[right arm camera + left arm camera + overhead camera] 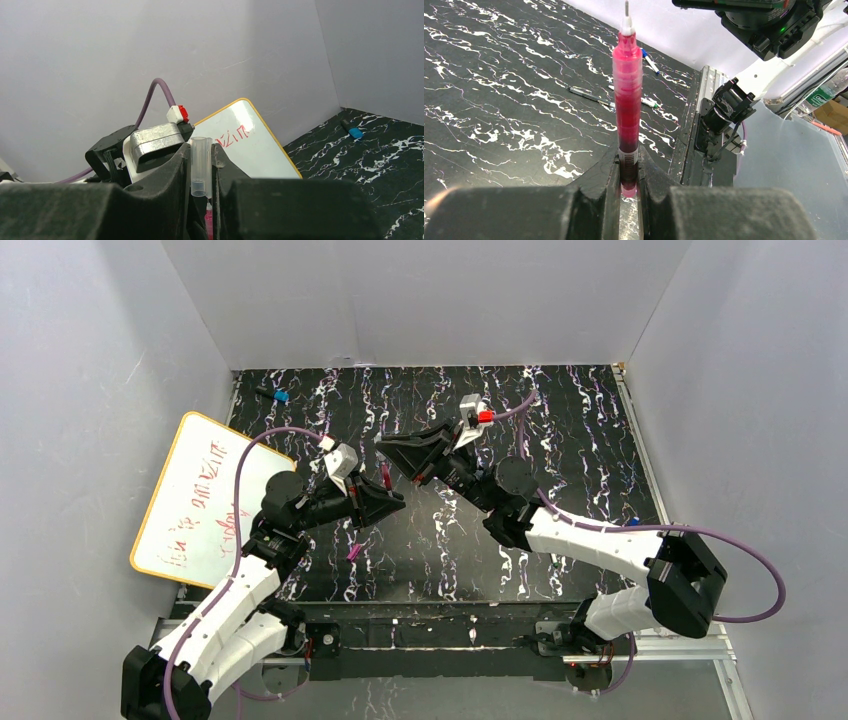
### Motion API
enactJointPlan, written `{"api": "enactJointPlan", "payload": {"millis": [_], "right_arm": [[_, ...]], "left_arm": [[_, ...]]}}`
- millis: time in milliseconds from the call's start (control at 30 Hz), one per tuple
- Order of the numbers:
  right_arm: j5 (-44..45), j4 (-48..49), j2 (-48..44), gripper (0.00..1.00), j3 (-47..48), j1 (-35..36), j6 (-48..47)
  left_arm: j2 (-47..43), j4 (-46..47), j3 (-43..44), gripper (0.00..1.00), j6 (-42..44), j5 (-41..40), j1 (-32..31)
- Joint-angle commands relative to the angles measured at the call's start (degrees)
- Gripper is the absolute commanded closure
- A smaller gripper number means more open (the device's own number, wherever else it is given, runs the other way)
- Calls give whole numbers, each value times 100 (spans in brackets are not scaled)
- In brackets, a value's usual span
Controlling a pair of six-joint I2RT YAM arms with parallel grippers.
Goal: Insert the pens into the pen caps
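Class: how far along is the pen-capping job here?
Done: one pair is picked up. In hand: the left end effector grips the pink pen, tip bare; the right end effector grips a clear cap. Left: joining them, then the loose magenta cap and dark pen.

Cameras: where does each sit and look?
Top external: above, behind left arm and right arm, looking down at the table.
Left wrist: on that wrist, facing along the left gripper and its red pen.
Right wrist: on that wrist, facing past the right gripper and clear cap toward the whiteboard.
Shared: top and right wrist both show the whiteboard.
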Motion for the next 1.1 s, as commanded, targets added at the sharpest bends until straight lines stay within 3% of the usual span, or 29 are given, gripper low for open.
{"api": "enactJointPlan", "payload": {"millis": [0, 1067], "right_arm": [[13, 275, -56, 99, 10, 32, -53], [68, 253, -486, 99, -857, 44, 91]], "left_arm": [[-38, 68, 168, 100, 39, 108, -22], [-174, 152, 217, 100, 28, -59, 11]]}}
